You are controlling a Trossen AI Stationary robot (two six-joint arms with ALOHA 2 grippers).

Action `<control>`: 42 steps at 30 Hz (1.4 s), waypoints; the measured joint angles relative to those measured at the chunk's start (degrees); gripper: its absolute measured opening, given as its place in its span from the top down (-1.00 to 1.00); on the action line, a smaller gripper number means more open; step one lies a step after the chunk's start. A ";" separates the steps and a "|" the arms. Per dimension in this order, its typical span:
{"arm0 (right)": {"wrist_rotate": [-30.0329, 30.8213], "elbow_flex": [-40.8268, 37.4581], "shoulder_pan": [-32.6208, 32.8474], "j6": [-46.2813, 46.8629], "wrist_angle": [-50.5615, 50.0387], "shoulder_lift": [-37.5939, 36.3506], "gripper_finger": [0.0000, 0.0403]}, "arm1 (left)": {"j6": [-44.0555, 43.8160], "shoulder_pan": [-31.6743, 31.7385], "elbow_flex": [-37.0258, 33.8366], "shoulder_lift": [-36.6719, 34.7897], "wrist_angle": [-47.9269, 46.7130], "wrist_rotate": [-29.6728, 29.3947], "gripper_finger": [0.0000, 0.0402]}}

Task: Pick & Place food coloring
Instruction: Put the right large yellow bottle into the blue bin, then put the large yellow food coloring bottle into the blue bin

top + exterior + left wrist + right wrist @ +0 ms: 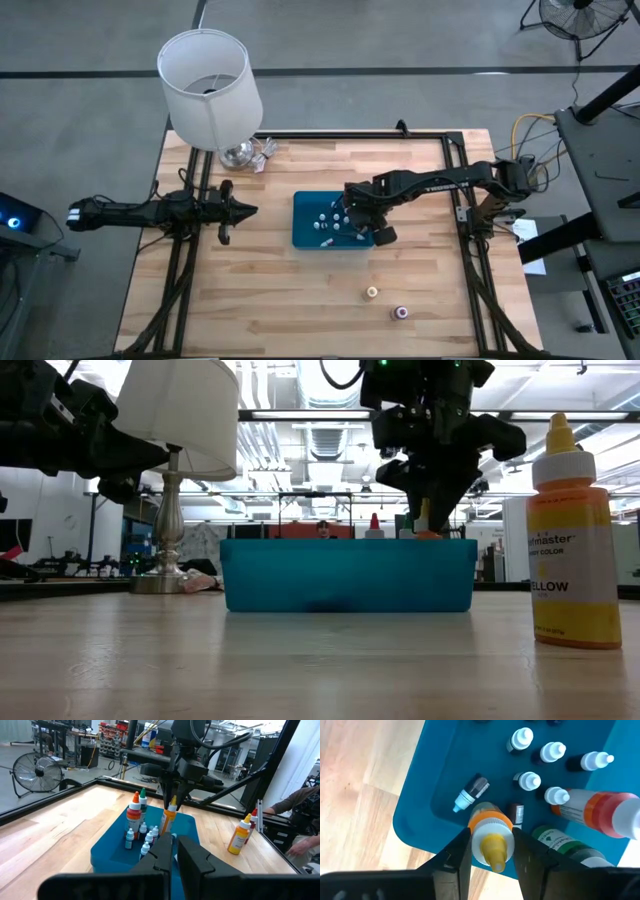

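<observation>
Right gripper (491, 851): clamped on the neck of a yellow-capped bottle (490, 834), holding it upright over the near edge of the tray (420, 810).
Left gripper (240, 210): clenched on nothing, parked over the desk (300, 290), well apart from the tray.
Food coloring: held bottle sits between the fingers; directly below and beyond it in the tray stand small white-capped bottles (529, 781), one lying on its side (470, 794), and two larger bottles, red (600, 810) and green (565, 842), just beside the gripper.
Still out: a yellow bottle (573, 535) and another small one (401, 313) on the desk, in front of the right gripper.
Risk: lowering here could knock the crowded neighbours over, since they stand close under the fingers.
Risk: release near the rim may tip the bottle out onto the desk.
</observation>
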 joint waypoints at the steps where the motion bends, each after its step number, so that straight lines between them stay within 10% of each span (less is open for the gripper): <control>1: -0.02 -0.16 0.00 -0.13 0.22 -0.07 0.47 | 0.01 0.01 0.00 0.00 -0.01 0.01 0.99; 42: 0.51 0.66 -0.11 -0.18 0.05 -0.14 -0.04 | 0.02 0.00 0.00 -0.01 -0.01 0.01 0.99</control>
